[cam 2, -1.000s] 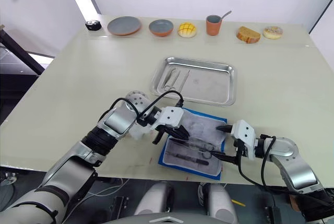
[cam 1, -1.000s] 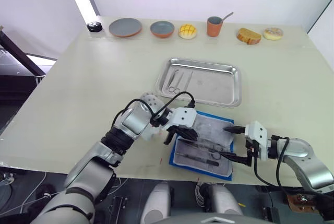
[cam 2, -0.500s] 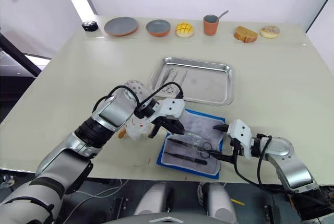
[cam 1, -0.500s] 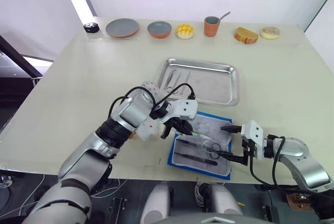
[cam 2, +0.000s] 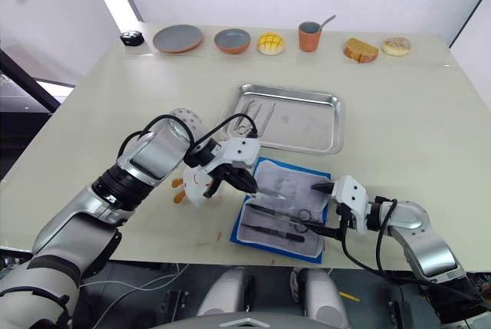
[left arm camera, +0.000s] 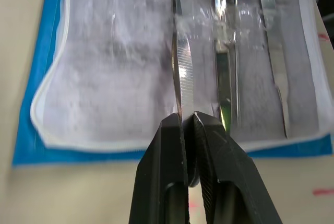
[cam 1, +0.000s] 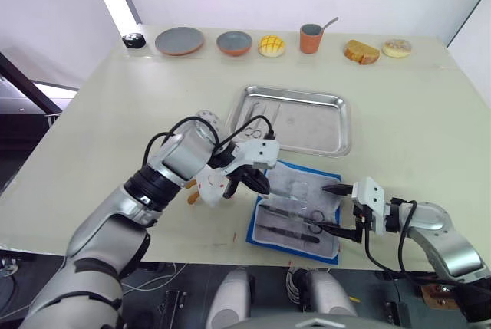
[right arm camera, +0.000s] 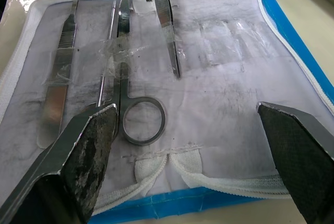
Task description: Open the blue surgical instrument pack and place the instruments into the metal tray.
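The left hand [left arm camera: 187, 125] pinches tweezers [left arm camera: 180, 67] by one end over the pack [cam 1: 298, 210]; they could swivel or slip before the tray [cam 1: 330, 126]. The right hand [right arm camera: 193, 130] gapes wide.

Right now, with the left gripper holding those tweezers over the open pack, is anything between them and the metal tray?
Nothing visible blocks the way. The left gripper holds the tweezers over the open blue pack; the metal tray lies just beyond it across bare table, with free room beside three instruments at its left end.

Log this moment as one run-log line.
left end effector: shut on tweezers | right end effector: open over pack | metal tray: some instruments in
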Motion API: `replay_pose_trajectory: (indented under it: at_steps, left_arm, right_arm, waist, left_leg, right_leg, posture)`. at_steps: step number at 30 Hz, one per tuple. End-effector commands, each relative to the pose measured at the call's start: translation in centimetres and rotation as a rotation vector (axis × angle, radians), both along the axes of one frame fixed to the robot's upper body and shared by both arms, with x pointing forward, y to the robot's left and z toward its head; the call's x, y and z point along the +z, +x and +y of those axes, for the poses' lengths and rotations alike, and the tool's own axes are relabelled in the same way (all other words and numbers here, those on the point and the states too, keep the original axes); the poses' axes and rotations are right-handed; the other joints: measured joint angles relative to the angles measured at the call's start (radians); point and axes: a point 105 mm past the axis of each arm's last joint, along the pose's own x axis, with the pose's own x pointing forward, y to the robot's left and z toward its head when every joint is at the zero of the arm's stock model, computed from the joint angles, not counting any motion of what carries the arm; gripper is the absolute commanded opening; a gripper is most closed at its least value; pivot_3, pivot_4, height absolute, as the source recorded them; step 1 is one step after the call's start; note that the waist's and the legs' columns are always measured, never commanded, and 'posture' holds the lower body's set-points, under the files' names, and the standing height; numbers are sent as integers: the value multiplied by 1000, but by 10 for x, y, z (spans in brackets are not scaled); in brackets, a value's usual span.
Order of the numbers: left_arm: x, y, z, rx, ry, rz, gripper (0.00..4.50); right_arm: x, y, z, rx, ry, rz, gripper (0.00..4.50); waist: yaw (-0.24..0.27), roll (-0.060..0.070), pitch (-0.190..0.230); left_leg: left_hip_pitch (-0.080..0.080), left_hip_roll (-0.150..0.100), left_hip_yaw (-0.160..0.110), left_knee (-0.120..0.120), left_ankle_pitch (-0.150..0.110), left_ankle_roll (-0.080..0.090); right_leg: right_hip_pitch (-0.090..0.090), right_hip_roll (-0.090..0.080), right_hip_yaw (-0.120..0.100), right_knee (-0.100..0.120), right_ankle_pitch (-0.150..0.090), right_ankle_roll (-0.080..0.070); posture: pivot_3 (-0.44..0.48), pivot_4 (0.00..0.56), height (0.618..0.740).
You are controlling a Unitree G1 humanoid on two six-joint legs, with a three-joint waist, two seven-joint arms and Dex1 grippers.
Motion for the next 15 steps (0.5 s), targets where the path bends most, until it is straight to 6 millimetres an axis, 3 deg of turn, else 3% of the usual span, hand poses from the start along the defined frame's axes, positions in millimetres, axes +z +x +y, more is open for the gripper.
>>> replay_pose_trajectory:
  at_steps: [1, 8, 15]
  left_arm:
    - [18, -4, 11, -20, -14, -7, 63]
    - [40, -8, 37, 71, -77, -22, 63]
    - [56, 6, 23, 277, -312, -110, 63]
  right_arm:
    - [-42, -18, -4, 1, -106, 174, 4500]
    - [-44, -19, -5, 8, -107, 182, 4500]
    - [-43, -19, -10, 20, -120, 190, 4500]
  waist:
    - [1, 0, 0]
    - [1, 0, 0]
    - [3, 0, 1]
  left_leg:
    - [0, 0, 0, 0, 0, 0]
    - [0, 0, 0, 0, 0, 0]
    - [0, 1, 0, 0, 0, 0]
  right_leg:
    - [0, 0, 0, 0, 0, 0]
    - [0, 0, 0, 0, 0, 0]
    - [0, -1, 0, 0, 0, 0]
  posture:
    - [0, 150, 740]
    - [0, 150, 740]
    - [0, 150, 740]
